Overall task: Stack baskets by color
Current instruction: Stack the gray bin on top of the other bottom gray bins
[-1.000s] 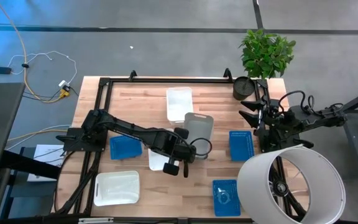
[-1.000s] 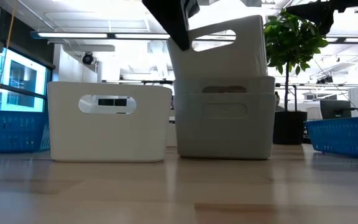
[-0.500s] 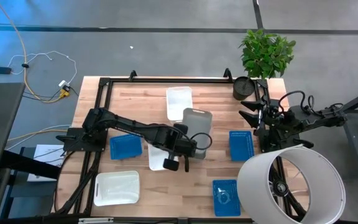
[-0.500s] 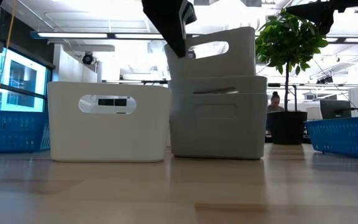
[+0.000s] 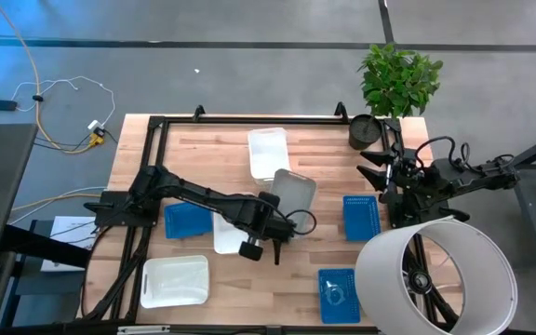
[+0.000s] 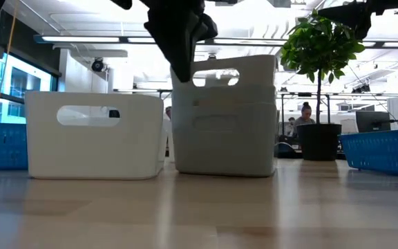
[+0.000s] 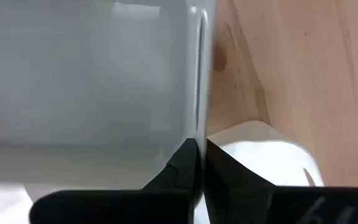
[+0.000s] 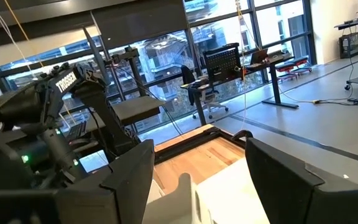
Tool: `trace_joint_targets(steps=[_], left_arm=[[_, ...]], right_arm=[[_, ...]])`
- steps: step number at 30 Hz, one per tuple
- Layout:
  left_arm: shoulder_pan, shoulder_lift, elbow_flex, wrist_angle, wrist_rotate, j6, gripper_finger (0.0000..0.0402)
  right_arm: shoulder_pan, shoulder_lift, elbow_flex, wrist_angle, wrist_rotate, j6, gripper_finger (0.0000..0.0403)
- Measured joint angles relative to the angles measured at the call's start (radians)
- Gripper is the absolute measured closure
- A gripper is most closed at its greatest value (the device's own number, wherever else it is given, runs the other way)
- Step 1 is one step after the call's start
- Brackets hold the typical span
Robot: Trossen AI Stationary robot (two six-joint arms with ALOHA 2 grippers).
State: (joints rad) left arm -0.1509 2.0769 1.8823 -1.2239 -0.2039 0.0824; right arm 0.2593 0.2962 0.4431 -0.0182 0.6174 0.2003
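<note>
Along the table's (image 5: 314, 140) front edge we see a white basket (image 5: 175, 281) near the left corner and a blue mesh basket (image 5: 339, 295) toward the right, beside the large white cylinder (image 5: 435, 276) that overhangs the front right corner. A little farther in, another blue basket (image 5: 187, 220) lies near the left edge, and a second white basket (image 6: 94, 135) sits just beside it toward the middle, partly under the left arm. At the table's middle the left gripper (image 5: 270, 220) is clamped shut on the rim of a grey basket (image 5: 293, 189); in the low view this grey basket is nested in another grey one (image 6: 223, 149) that stands on the wood, its handle end raised above the lower rim. In the left wrist view, the two dark fingers (image 7: 182, 171) pinch the thin grey wall between them. A third blue basket (image 5: 361, 217) lies nearer the right edge. Beyond the grey pair, a white basket (image 5: 268, 152) sits toward the back edge. The right gripper (image 5: 377, 167) waits over the right edge with its fingers spread wide, holding nothing. A potted plant (image 5: 394, 88) stands at the back right corner.
</note>
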Motion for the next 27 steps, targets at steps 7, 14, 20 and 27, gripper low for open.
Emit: trace_joint_targets(steps=[7,14,20,27], left_arm=[[0.009,0.001,0.042,0.000,0.056,-0.002,0.0402],[0.022,0.002,0.043,0.015,0.067,-0.001,0.0401],[0.020,0.005,0.043,0.017,0.066,0.000,0.0390],[0.020,0.005,0.043,0.019,0.066,-0.020,0.0330]], right_arm=[[0.000,0.000,0.000,0.000,0.012,0.000,0.0162],[0.000,0.000,0.000,-0.002,0.012,0.000,0.0162],[0.000,0.000,0.000,-0.005,0.012,0.000,0.0162],[0.000,0.000,0.000,-0.008,0.012,0.000,0.0162]])
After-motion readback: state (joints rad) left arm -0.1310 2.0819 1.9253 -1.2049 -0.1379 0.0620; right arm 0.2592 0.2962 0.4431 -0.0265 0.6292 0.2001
